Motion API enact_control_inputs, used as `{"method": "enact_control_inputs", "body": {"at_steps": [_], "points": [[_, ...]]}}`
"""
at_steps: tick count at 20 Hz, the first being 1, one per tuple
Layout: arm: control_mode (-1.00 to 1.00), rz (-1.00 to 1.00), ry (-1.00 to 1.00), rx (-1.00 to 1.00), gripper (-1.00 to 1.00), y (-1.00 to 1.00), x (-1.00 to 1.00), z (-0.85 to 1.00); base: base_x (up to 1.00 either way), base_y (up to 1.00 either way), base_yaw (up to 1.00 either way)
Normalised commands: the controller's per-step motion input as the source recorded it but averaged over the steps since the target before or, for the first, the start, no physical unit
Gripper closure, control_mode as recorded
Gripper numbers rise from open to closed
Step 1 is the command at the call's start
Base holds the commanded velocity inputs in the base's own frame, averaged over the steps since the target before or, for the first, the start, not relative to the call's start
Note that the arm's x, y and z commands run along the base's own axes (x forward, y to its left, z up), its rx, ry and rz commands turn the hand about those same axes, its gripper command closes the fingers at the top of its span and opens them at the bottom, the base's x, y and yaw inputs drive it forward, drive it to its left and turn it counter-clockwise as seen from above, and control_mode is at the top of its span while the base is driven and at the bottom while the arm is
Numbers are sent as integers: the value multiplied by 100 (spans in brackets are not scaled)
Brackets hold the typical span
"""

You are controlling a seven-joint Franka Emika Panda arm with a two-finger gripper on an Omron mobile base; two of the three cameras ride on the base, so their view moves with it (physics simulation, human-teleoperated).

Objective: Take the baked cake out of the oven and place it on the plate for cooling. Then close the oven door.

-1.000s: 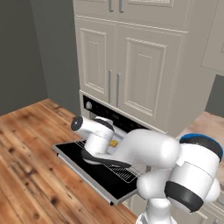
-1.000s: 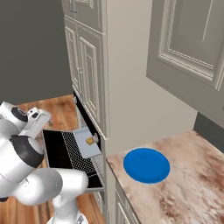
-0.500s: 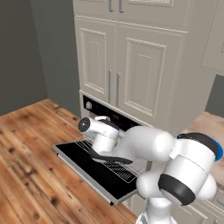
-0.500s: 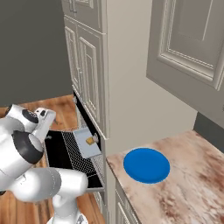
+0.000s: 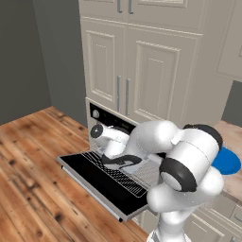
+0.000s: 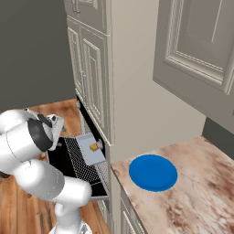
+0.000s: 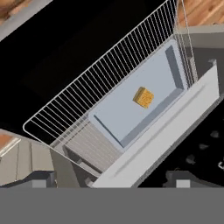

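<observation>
The built-in black-fronted oven (image 5: 101,116) stood beneath cream panelled cabinets (image 5: 142,56), its wide black glass door (image 5: 97,182) folded down flat over the wooden floor (image 5: 33,160). A white wire rack (image 7: 94,87) was drawn out over the door and carried a grey rectangular baking tray (image 7: 131,109). The baked cake (image 7: 143,97), a tiny orange-tan cube, sat on the tray floor near the middle, apart from the tray's raised walls; in the right base view the cake (image 6: 94,147) lay near the oven mouth. The flat round bright blue plate (image 6: 153,172) rested on the marbled counter (image 6: 192,192) to the right of the oven, well apart from the cake.

The white arm's two-finger gripper (image 7: 111,178) hovered above the rack and tray with its jaws spread wide and nothing between them, looking down on the cake.

Judged risks from this pose: the cake was offset from the line between the fingertips, so a straight descent could land a finger on top of the cube or on the tray wall. The small cube could slide on the smooth tray if only one finger reached it first, or tip out of a shallow pinch. A low approach could also press on the extended rack and shift the tray. The carry to the plate would cross the cabinet edge, where a loose hold might drop the cake.
</observation>
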Motion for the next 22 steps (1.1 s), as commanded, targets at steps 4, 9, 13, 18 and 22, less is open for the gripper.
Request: {"method": "enact_control_inputs", "body": {"at_steps": [4, 9, 13, 18, 22], "points": [[-100, 9, 13, -10, -100, 0, 17, -47, 0, 0, 0], [-100, 2, 1, -13, -100, 0, 10, -30, 0, 0, 0], [-100, 0, 0, -16, -100, 0, 11, -20, 0, 0, 0], [-100, 0, 0, -15, -100, 0, 29, -25, 0, 0, 0], [-100, 0, 4, -9, -100, 0, 36, -13, 0, 0, 0]]}}
